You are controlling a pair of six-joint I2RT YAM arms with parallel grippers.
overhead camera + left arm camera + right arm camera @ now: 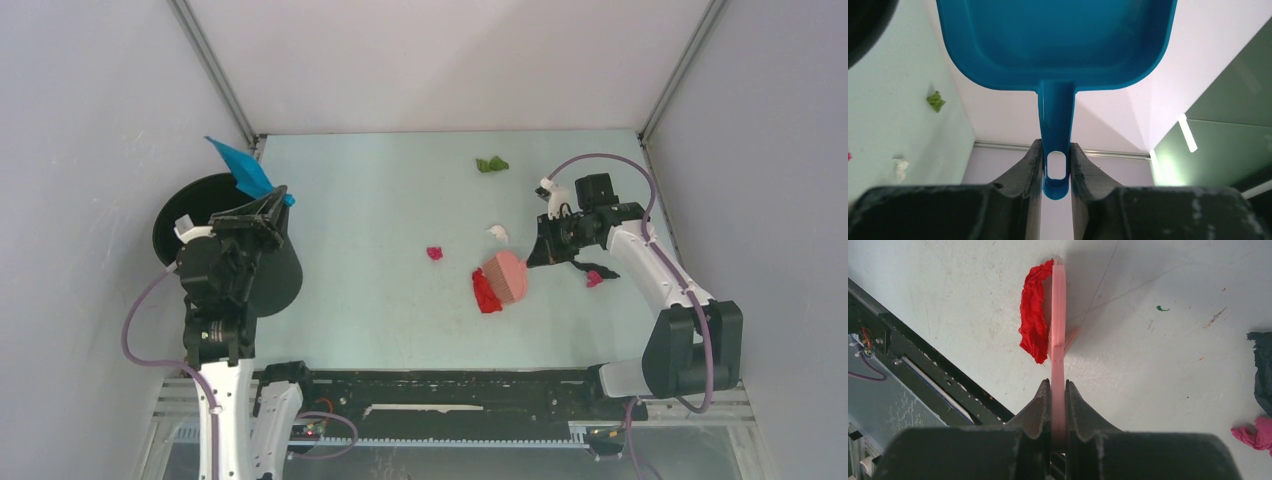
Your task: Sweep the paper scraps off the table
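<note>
The scraps point(434, 253) lie scattered on the table point(380, 180): a red scrap point(1033, 310) touches the brush point(1058, 315) near the middle, a white scrap point(497, 232) sits just beyond it, a green scrap point(491, 164) lies toward the far edge, and a pink scrap point(1255, 434) lies beside a dark scrap point(1260, 365) by the right arm. The right gripper point(1058, 387) is clenched on the brush handle. The left gripper point(1055, 150) grasps the dustpan point(1058, 40) by its handle, with the pan raised at the left.
</note>
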